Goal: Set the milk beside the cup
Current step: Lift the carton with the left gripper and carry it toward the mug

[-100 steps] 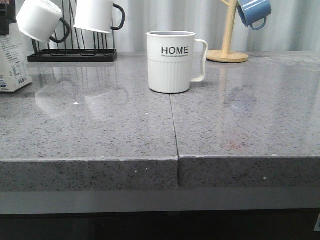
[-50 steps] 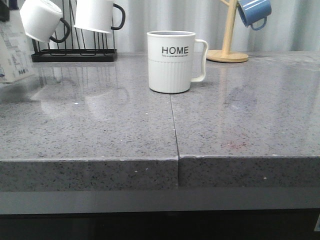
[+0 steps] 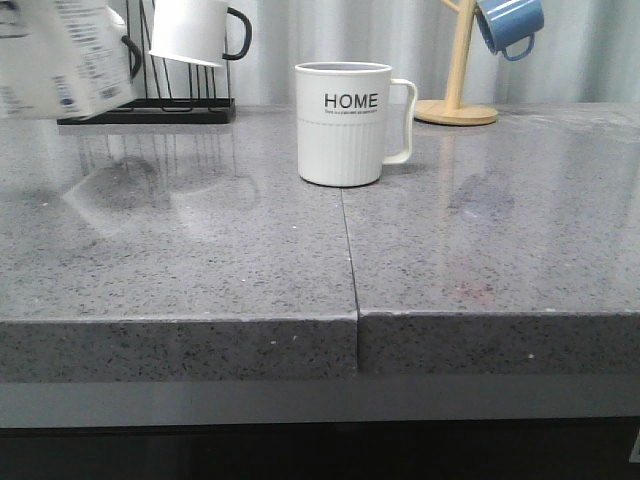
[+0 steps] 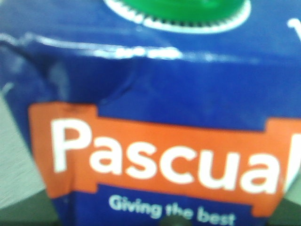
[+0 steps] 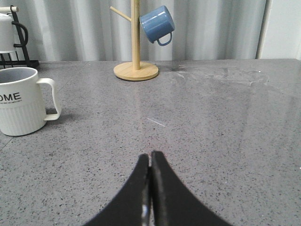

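The milk (image 3: 62,60), a white carton with small print, hangs tilted in the air at the far left, clear of the countertop and well left of the cup. It fills the left wrist view (image 4: 155,94): dark blue top, orange "Pascual" band, green cap. My left gripper's fingers show at its sides, in the bottom corners. The cup (image 3: 345,125), a white ribbed "HOME" mug with its handle to the right, stands at the middle back. It also shows in the right wrist view (image 5: 21,106). My right gripper (image 5: 150,157) is shut and empty, high over the counter to the right of the cup.
A black rack (image 3: 150,110) with a white, black-handled mug (image 3: 195,30) stands at the back left, behind the milk. A wooden mug tree (image 3: 458,70) holding a small blue mug (image 3: 508,25) stands at the back right. A seam (image 3: 348,250) runs through the grey countertop.
The milk has risen off the countertop at the far left edge and moved up and to the right, tilting as it went. The cup and right gripper have not moved.
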Tool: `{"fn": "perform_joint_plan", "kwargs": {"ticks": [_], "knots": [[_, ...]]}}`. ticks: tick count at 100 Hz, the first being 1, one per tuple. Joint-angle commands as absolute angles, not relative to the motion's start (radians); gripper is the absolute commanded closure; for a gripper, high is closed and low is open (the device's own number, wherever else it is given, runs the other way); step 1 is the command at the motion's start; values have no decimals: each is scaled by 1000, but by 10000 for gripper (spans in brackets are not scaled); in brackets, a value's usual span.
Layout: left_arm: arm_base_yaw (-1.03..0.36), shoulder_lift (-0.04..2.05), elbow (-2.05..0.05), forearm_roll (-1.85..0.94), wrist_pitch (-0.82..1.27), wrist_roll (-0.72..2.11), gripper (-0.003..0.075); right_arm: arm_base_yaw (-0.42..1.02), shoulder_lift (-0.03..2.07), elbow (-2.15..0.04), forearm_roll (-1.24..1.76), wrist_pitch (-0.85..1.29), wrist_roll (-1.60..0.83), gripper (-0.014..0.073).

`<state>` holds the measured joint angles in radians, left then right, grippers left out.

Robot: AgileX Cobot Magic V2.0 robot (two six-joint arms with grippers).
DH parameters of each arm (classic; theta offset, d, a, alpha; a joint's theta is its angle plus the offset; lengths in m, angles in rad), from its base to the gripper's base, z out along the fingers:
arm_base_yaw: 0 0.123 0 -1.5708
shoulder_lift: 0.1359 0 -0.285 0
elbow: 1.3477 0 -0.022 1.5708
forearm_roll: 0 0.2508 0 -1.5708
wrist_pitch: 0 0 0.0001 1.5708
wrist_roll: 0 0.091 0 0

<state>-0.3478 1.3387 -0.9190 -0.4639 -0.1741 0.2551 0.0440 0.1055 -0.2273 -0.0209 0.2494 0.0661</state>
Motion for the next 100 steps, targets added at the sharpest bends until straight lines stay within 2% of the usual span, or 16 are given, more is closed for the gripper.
{"fn": "perform_joint_plan", "kwargs": {"ticks": [1, 47, 100], "knots": [[-420, 1318, -1006, -601, -493, 401, 533, 45, 115, -256, -31, 169, 61, 715], [-668, 1507, -1090, -838, -687, 594, 533, 45, 115, -256, -31, 169, 61, 715], [-724, 1587, -1104, -906, -793, 594, 533, 45, 115, -256, -31, 169, 61, 715]]}}
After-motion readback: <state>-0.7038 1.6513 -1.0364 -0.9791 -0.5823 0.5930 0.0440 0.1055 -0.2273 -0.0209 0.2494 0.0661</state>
